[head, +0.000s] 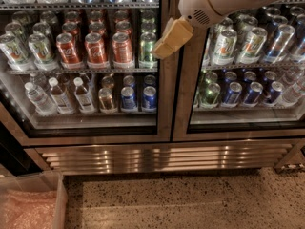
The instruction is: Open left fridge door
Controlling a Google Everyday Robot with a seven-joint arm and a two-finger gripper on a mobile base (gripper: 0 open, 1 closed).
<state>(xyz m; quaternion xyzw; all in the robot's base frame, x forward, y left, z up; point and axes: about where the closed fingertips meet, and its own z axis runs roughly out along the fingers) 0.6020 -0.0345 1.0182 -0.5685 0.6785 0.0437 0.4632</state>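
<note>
The left fridge door [164, 94] is a glass pane in a brushed steel frame, closed. Through it I see red cans [97, 49], green cans [147, 44] and clear water bottles [40, 99]. My gripper [169, 39], with tan fingers, hangs from the white arm [214, 1] at the top. It sits in front of the left door's right frame edge, by the centre seam between the two doors, at the height of the can shelf.
The right glass door [238, 128] shows green-and-white and blue cans. A steel vent grille [162, 156] runs below both doors. A clear plastic bin [31, 202] stands on the speckled floor [190, 199] at the lower left.
</note>
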